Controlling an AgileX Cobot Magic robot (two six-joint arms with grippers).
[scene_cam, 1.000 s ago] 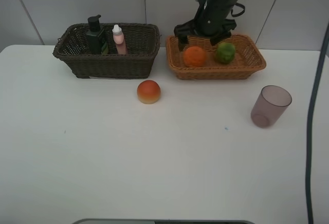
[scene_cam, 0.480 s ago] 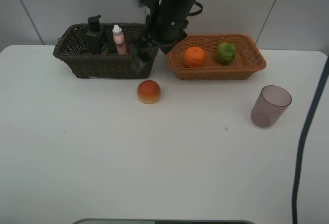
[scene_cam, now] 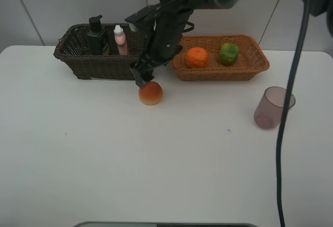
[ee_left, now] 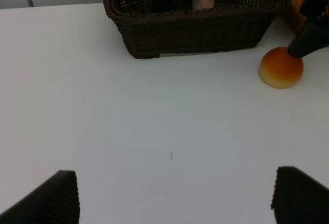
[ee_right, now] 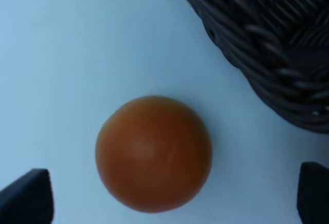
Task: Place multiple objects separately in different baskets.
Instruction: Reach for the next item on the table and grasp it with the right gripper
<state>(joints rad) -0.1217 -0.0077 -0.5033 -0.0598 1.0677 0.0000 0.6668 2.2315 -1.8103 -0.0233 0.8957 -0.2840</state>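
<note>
**Right arm across to the peach**

Swung over within the last second: right arm point(scene_cam: 169, 29), away from above the tan basket point(scene_cam: 255, 70), past the dark basket point(scene_cam: 104, 66), now down at that basket's front right corner. All else as before on the white table point(scene_cam: 156, 164).

At the back of the table, side by side and just apart: dark basket on the left, deeper; tan basket on the right, shallower. Well apart from both, out on the right of the table: purple see-through cup point(scene_cam: 273, 107), upright, mouth up. Upright inside the dark basket, near its left end: dark green pump bottle point(scene_cam: 95, 34), and just beside it to the right a pink bottle point(scene_cam: 120, 39) with a white cap. In the tan basket: orange point(scene_cam: 197, 57) toward the left, green fruit point(scene_cam: 228, 53) toward the right, near each other, not touching. On the bare table just in front of the dark basket's right corner: peach point(scene_cam: 150, 92), red on top, yellow below, outside both baskets.

Just above the peach's rear left side: right gripper point(scene_cam: 141, 79), fingers spread wide. Seen from its own wrist camera, one dark fingertip point(ee_right: 25, 196) to each side of the fruit, table showing in the gaps, no contact and no grip. High over bare table: left gripper point(ee_left: 177, 198), fingers likewise wide apart, holding nothing, with peach and dark basket ahead of it.
</note>
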